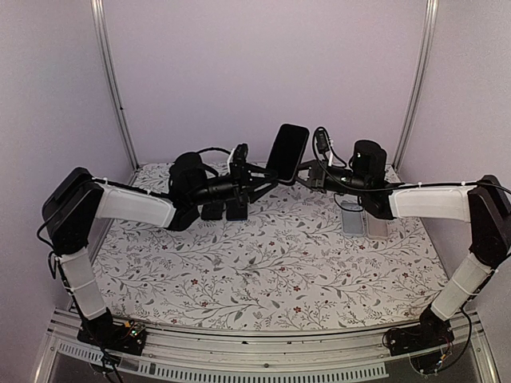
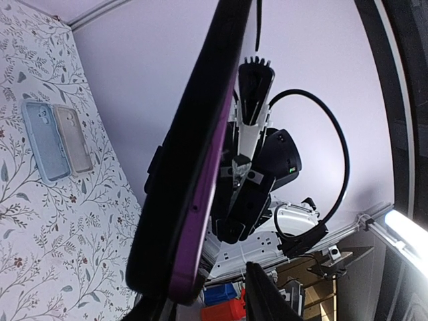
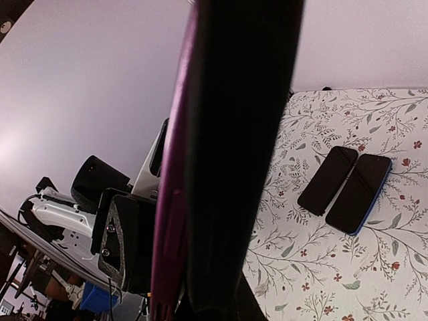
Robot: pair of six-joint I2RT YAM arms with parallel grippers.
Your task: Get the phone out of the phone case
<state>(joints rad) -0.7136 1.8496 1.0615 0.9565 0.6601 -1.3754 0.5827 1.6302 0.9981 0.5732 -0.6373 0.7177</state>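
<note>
A black phone in a purple case [image 1: 287, 152] is held upright in the air at the back middle of the table. My right gripper [image 1: 303, 177] is shut on its lower right edge. In the right wrist view the phone [image 3: 234, 134] fills the middle, with the purple case edge [image 3: 170, 221] on its left, and it hides my right gripper [image 3: 207, 311]. My left gripper [image 1: 267, 179] is at the phone's lower left corner. In the left wrist view the phone [image 2: 190, 167] lies against one finger, and the other finger [image 2: 264, 294] stands clear of it with a gap.
Two dark phones [image 1: 225, 209] lie on the floral table cover under the left arm; they also show in the right wrist view [image 3: 328, 180]. Two empty pale cases [image 1: 363, 223] lie under the right arm and also show in the left wrist view [image 2: 57, 140]. Metal frame posts stand at the back corners.
</note>
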